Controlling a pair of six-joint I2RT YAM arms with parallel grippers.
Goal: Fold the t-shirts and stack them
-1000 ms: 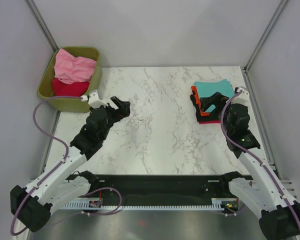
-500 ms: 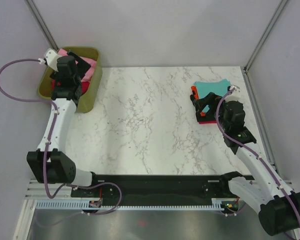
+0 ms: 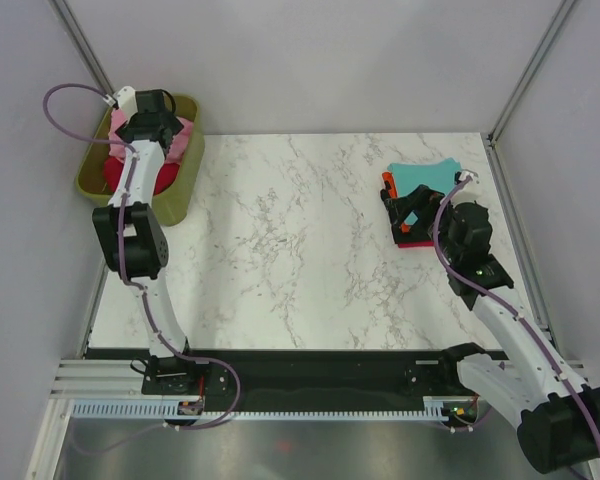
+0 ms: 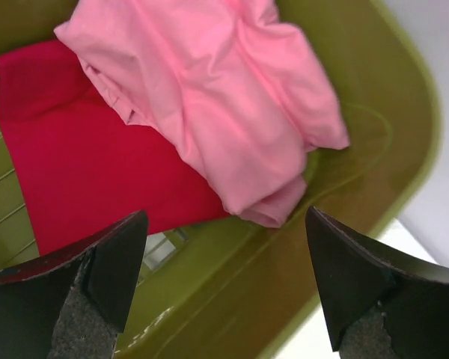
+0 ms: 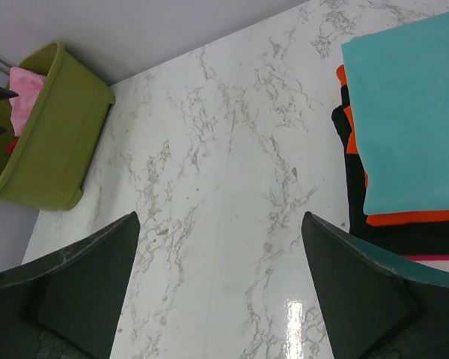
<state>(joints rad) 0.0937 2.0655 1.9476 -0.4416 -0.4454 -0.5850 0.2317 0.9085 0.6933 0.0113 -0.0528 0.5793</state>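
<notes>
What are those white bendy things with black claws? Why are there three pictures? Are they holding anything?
They are two robot arms, bolted to the near edge of a marble table. Each ends in a claw with two fingers. The big picture looks down from above. The other two come from small cameras on the wrists, so the dark shapes at the bottom are each claw's own fingers. The left claw hangs open over a green basket, where a pink shirt lies on a red shirt. The right claw is open too, near a pile of folded shirts with a teal shirt on top. Neither claw holds anything.
</notes>
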